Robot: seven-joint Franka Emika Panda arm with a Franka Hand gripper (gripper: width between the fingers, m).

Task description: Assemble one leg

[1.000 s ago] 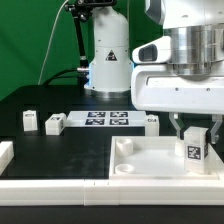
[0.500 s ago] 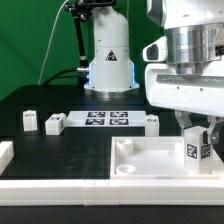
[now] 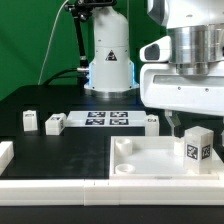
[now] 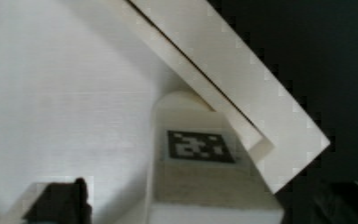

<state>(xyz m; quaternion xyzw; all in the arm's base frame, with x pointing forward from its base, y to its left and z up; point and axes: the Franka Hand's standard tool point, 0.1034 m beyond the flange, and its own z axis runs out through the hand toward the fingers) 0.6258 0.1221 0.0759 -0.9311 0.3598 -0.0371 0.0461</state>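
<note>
The leg (image 3: 198,147), a small white block with a black-and-white tag, stands upright in the near right corner of the large white tray (image 3: 140,172). My gripper (image 3: 196,126) hovers just above it, jaws open, with one finger (image 3: 178,126) showing beside the leg's top. In the wrist view the leg (image 4: 201,150) sits against the tray's raised rim (image 4: 220,70), between my fingers (image 4: 60,200). There is a gap between that finger and the leg. The gripper (image 4: 197,208) holds nothing.
Two more white blocks (image 3: 29,121) (image 3: 55,123) and a small one (image 3: 151,121) lie on the black table beside the marker board (image 3: 107,119). A white piece (image 3: 5,153) sits at the exterior view's left edge. The robot base (image 3: 108,60) stands behind.
The jaws, closed around the leg one second ago, have opened and the gripper has stayed at the same height. The leg stays standing in the tray corner.
</note>
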